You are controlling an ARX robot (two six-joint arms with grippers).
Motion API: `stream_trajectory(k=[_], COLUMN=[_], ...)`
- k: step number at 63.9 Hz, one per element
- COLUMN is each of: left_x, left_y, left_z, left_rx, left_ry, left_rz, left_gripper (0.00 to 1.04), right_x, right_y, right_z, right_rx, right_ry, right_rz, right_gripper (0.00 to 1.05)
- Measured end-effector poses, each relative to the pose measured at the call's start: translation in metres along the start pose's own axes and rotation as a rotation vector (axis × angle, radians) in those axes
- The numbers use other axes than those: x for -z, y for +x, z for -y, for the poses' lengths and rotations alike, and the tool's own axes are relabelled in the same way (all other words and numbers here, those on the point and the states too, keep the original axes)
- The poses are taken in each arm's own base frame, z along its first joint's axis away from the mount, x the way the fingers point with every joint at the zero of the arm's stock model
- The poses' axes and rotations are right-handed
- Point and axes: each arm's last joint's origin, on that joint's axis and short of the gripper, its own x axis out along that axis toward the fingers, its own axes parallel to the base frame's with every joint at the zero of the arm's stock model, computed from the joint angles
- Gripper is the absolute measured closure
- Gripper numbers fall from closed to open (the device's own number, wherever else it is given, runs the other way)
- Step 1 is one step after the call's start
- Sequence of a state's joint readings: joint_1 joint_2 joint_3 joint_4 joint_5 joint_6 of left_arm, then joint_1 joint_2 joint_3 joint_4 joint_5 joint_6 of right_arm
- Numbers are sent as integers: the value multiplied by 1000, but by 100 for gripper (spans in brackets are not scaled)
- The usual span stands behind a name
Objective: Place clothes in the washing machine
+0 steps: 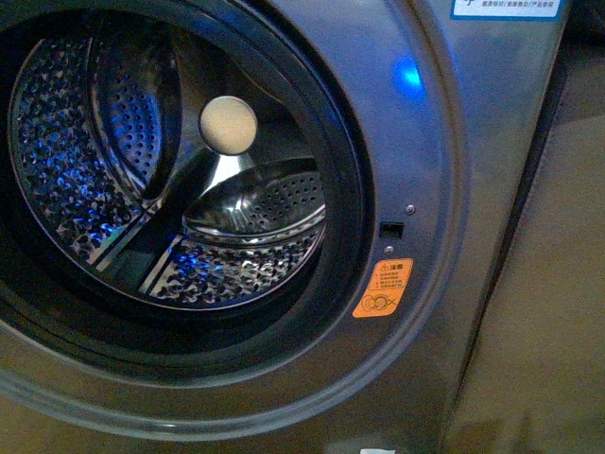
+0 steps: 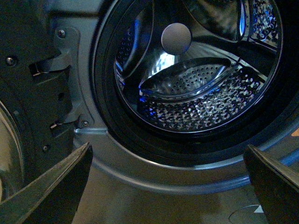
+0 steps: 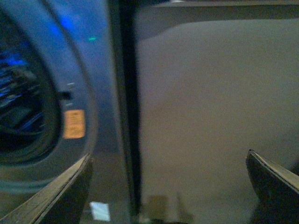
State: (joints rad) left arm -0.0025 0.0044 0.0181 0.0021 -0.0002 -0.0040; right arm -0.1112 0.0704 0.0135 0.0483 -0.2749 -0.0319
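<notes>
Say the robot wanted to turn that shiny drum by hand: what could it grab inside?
Probably the raised perforated rib low in the drum, pinched across its narrow crest, coming straight in through the open mouth from the front. It stands proud of the curved wall, which offers no edge to pinch.

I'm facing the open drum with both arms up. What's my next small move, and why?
Probably back away and look for the clothes. The drum looks empty, the left gripper and right gripper are open and hold nothing, and no clothes show in any view.
</notes>
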Motion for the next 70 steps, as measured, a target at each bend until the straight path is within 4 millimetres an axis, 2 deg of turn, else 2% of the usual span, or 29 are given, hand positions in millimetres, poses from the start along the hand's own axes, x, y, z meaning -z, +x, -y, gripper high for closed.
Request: stream_trajectory(k=[5, 8, 12, 18, 23, 26, 27, 30, 34, 40, 41, 45, 53, 65, 70], left_x=[0, 0, 0, 0, 0, 0, 0, 0, 0, 0, 0, 0, 0, 0, 0], left_y=[0, 0, 0, 0, 0, 0, 0, 0, 0, 0, 0, 0, 0, 0, 0], left_z=[0, 0, 0, 0, 0, 0, 0, 0, 0, 0, 0, 0, 0, 0, 0], left_rx=[-1, 0, 0, 0, 0, 0, 0, 0, 0, 0, 0, 0, 0, 0, 0], left_ry=[0, 0, 0, 0, 0, 0, 0, 0, 0, 0, 0, 0, 0, 0, 0], left_rz=[0, 0, 0, 0, 0, 0, 0, 0, 0, 0, 0, 0, 0, 0, 0], left_gripper=[7, 7, 7, 7, 7, 7, 7, 7, 7, 7, 7, 7, 7, 7, 7], right_x=[-17, -36, -53, -78, -81, -76, -72, -65, -47, -17, -4, 27, 97, 187, 212], right_y=[3, 4, 4, 7, 13, 18, 22, 26, 33, 38, 39, 39, 39, 43, 44], right_z=[24, 48, 77, 139, 179, 203, 218, 238, 270, 306, 316, 329, 345, 358, 360], right_rx=[-132, -144, -115, 32, 114, 164, 190, 233, 299, 357, 364, 375, 373, 364, 359], right_ry=[16, 39, 64, 91, 159, 202, 229, 260, 290, 319, 333, 364, 408, 470, 496], right_rz=[10, 24, 38, 55, 8, -42, -81, -131, -236, -366, -429, -546, -730, -888, -921], right_gripper=[7, 7, 7, 7, 7, 7, 7, 7, 7, 7, 7, 7, 7, 7, 7])
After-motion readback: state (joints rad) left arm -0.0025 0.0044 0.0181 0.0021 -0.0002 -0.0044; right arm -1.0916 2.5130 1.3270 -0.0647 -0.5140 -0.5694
